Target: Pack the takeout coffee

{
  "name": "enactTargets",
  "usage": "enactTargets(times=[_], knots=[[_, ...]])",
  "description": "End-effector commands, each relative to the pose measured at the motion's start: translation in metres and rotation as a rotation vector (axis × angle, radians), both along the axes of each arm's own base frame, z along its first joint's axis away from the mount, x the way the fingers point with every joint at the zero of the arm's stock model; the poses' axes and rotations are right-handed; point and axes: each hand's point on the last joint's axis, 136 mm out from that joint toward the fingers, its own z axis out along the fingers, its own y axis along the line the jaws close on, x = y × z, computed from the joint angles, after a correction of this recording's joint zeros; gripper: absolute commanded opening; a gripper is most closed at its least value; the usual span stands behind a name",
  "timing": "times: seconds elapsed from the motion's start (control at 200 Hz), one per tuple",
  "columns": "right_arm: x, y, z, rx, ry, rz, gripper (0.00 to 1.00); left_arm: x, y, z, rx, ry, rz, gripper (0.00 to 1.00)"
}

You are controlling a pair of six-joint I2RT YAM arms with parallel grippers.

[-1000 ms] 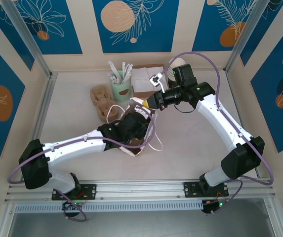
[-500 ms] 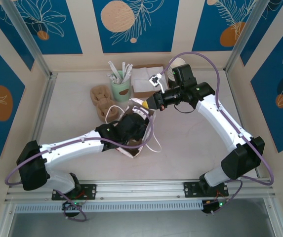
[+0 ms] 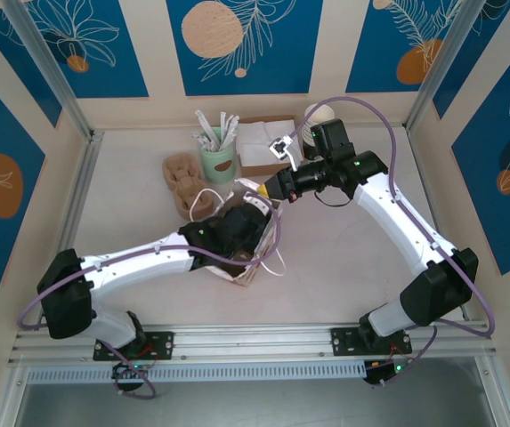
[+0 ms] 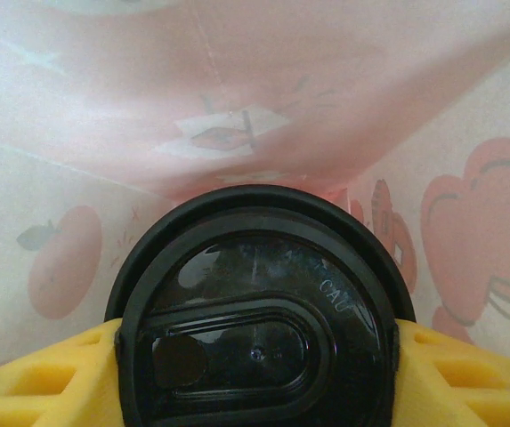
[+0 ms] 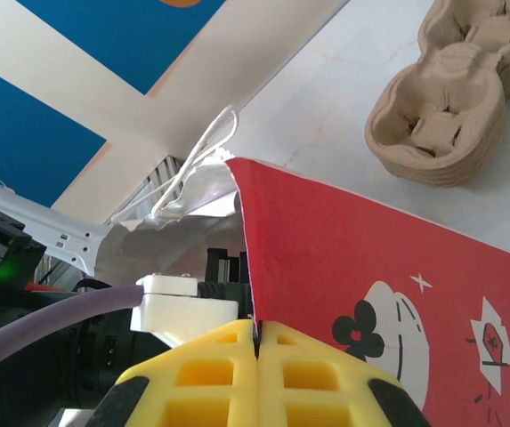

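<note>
Pale surface [image 3: 344, 253] walled by blue leaf-print panels [image 3: 277, 53]; left hand [image 4: 256, 351] grips the takeout coffee [image 4: 255, 258] inside the paper bag [image 5: 370, 267], right hand [image 5: 256, 356] pinches its rim

Blue wall panels [image 3: 237, 44] with pale leaf drawings and orange discs enclose a whitish tabletop [image 3: 344, 258]; slanting aluminium posts [image 3: 56, 76] rise from its far corners.
</note>
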Motion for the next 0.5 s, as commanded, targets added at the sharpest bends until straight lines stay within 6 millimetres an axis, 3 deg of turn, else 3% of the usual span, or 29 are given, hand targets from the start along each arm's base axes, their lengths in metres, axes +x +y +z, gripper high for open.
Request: enactTargets(times=[0.0, 0.225, 0.495], knots=[[-0.01, -0.002, 0.013, 0.039, -0.036, 0.024, 0.0, -0.006, -0.004, -0.014, 0.035, 0.069, -0.019, 0.58], [0.001, -0.009, 0.006, 0.039, -0.03, -0.012, 0.0, 0.0, -0.007, -0.019, 0.037, 0.104, -0.01, 0.58], [0.026, -0.029, 0.019, 0.049, -0.015, -0.128, 0.27, 0.009, -0.009, -0.028, 0.042, 0.195, 0.024, 0.59]])
